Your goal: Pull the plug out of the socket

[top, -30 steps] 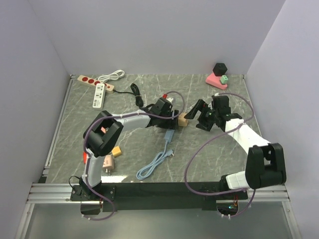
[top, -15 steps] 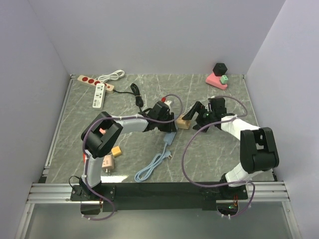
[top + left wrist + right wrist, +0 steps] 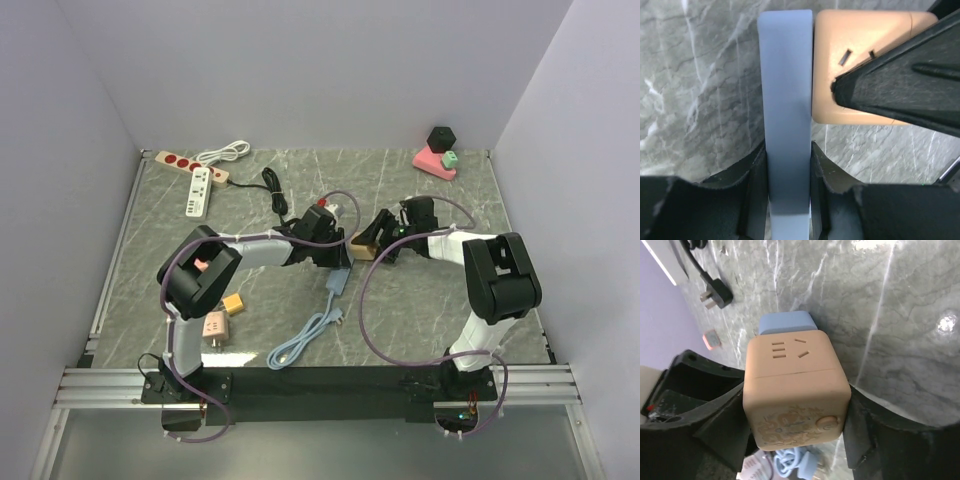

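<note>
Change: over the last second the right arm has folded in at centre right of the overhead view, carrying the right gripper a little leftward. The left gripper has barely shifted.
Meaning for the task: probably bracing rather than separation. The pale blue flat plastic socket still sits flush against the tan rounded plastic cube plug, so the pull itself is not yet done.
Left pincer: its fingers clamp the socket's narrow sides at the bottom centre of the left wrist view.
Right pincer: pressed on the plug from both sides in the right wrist view (one black finger also crosses the right of the left wrist view).
Where the socket is: mid-frame overhead, between the two grippers and mated to the plug's far face. Its top shows above the cube.
Socket: smooth matte slab with straight edges, trailing a pale blue cable toward the lower centre.
Plug: satin plastic with softened corners, slot openings on the top face, a faint printed pattern and a small round button on the near face.
Tabletop: grey veined marble-look tabletop, glossy enough to catch a highlight.
</note>
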Controlling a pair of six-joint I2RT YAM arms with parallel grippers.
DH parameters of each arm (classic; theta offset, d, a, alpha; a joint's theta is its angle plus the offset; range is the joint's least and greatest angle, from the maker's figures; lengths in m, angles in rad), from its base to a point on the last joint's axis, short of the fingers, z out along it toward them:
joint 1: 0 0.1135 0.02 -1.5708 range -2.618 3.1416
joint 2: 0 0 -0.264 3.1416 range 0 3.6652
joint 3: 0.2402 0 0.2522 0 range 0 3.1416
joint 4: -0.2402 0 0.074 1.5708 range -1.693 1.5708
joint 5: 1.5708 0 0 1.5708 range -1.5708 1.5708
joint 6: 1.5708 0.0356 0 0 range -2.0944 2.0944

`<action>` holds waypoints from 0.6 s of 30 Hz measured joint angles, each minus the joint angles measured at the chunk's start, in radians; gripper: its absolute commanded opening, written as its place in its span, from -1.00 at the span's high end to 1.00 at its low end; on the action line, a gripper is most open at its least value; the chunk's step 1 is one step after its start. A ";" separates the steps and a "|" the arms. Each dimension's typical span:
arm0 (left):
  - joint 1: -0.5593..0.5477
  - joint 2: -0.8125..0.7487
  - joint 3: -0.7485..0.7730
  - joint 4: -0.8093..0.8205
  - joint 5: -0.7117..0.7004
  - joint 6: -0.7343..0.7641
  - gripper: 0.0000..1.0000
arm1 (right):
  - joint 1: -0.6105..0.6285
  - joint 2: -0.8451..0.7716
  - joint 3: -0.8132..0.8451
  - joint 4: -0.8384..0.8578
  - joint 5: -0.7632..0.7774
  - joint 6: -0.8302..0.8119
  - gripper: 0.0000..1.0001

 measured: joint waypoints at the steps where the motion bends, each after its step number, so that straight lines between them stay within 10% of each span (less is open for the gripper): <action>1: 0.005 -0.002 -0.004 0.001 0.003 -0.006 0.99 | 0.000 0.004 0.000 0.014 -0.010 0.010 0.95; 18: 0.077 -0.047 -0.123 0.108 0.050 -0.069 0.99 | -0.134 -0.460 -0.172 -0.122 -0.107 -0.063 1.00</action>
